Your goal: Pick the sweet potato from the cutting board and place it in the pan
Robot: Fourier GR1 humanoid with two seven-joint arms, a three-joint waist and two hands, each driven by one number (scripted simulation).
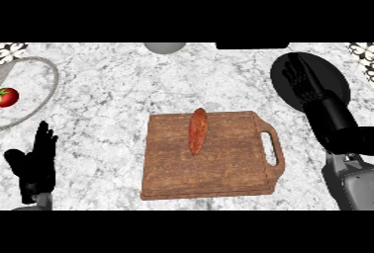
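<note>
An orange-red sweet potato point(197, 131) lies lengthwise on the upper middle of the brown wooden cutting board point(219, 173), whose handle slot faces right. The black pan point(332, 74) sits at the upper right of the counter. My right hand point(303, 81) is stretched out over the pan with its fingers straight, holding nothing, well to the right of the sweet potato. My left hand point(35, 160) rests open at the lower left with fingers up, away from the board.
A red tomato point(7, 97) lies in a grey-rimmed plate point(53, 84) at the far left edge. A grey round object point(165, 47) and a dark object point(252, 45) sit at the counter's far edge.
</note>
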